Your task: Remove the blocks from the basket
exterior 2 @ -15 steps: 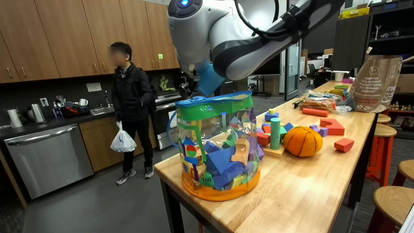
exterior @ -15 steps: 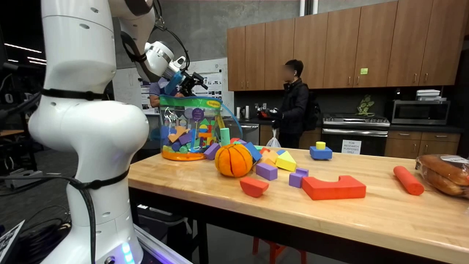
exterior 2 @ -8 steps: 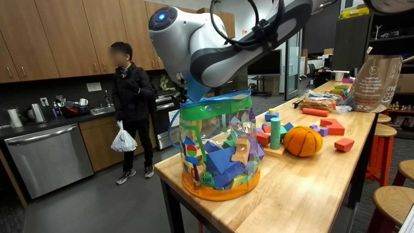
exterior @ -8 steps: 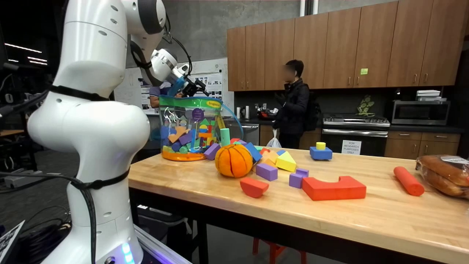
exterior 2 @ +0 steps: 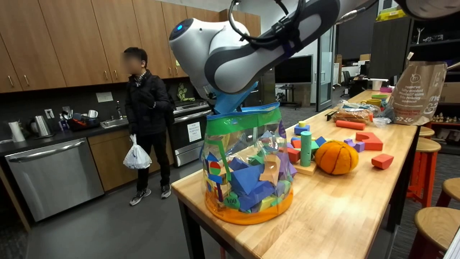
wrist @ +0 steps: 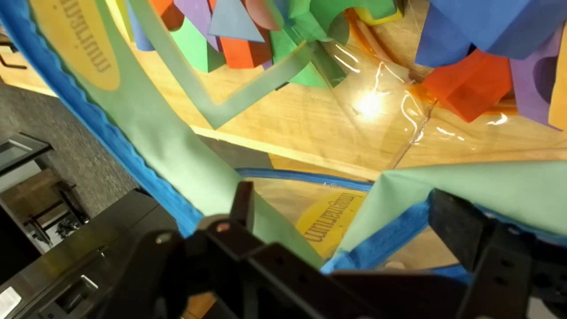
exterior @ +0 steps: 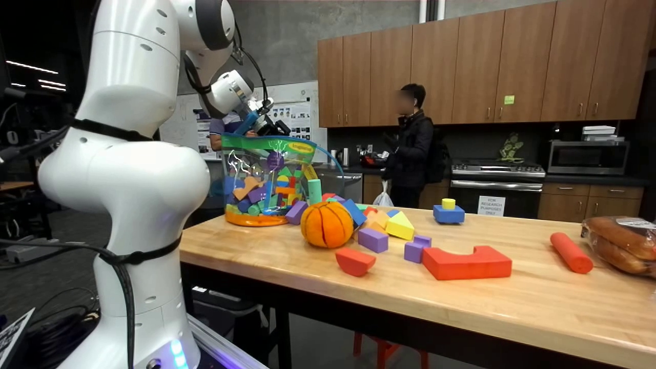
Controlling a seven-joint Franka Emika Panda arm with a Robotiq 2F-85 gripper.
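Observation:
The basket (exterior: pixel 256 219) stands at the table's end, clear-sided with a green band, blue rim and orange base (exterior 2: pixel 248 217). Several blocks lie inside, among them a blue one (exterior 2: pixel 244 178) and a red one (wrist: pixel 471 86). Others lie on the table: a yellow wedge (exterior: pixel 400 225), a purple block (exterior: pixel 373 240), a red arch (exterior: pixel 466 262) and a green cylinder (exterior 2: pixel 306 148). My gripper (wrist: pixel 347 217) is open at the basket's rim; the folded green band and blue rim (wrist: pixel 390 237) pass between and against its fingers. It holds no block. In an exterior view its fingertips (exterior: pixel 279 128) are partly hidden by the rim.
A round orange ball (exterior: pixel 328 224) sits beside the basket. A long orange-red sausage-shaped piece (exterior: pixel 571 251) and bagged bread (exterior: pixel 622 241) lie farther along the table. A brown paper bag (exterior 2: pixel 417 93) stands at the far end. A person (exterior 2: pixel 147 100) stands beyond the table.
My gripper has come down onto the basket's rim. The basket has shifted slightly and its rim and near side have bent inward. The blocks on the table have not moved.

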